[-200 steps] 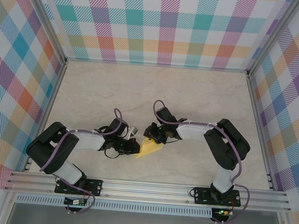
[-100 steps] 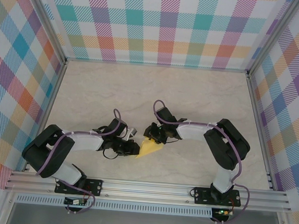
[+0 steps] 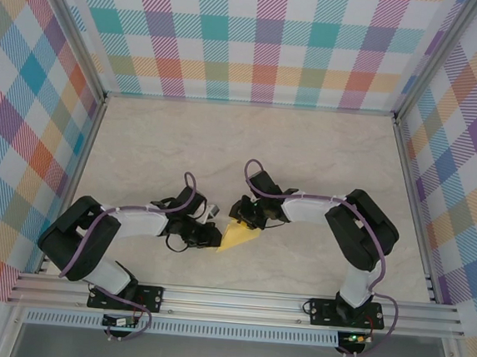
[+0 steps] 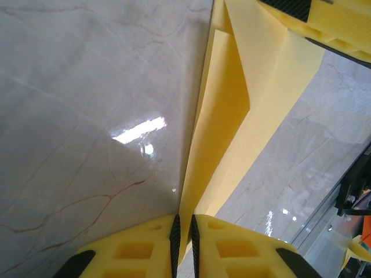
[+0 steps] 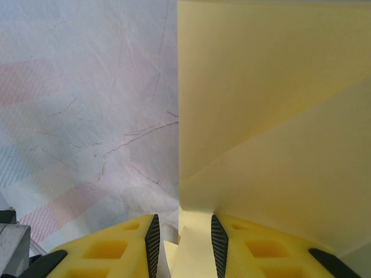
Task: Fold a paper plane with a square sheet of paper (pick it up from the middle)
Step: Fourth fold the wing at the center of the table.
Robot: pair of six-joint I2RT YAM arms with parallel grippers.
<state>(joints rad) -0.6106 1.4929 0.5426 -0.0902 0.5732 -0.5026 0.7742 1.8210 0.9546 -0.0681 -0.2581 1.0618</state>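
Left gripper [image 4: 183,230] is clamped on one edge of the square sheet of paper [image 4: 232,116], now a creased wedge at the table's near middle. Right gripper [image 5: 182,231] straddles its broad end; you cannot tell whether it pinches. Expect light, limp, slippery, tearable stock, so hold it at folded edges. Plaid walls [image 3: 267,39] enclose the glossy marble table [image 3: 225,144].

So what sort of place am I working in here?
Probably a lab test cell, not a home: a marble-look table walled by plaid panels on an aluminium frame, with two robot arms bolted at its near edge, working yellow paper.
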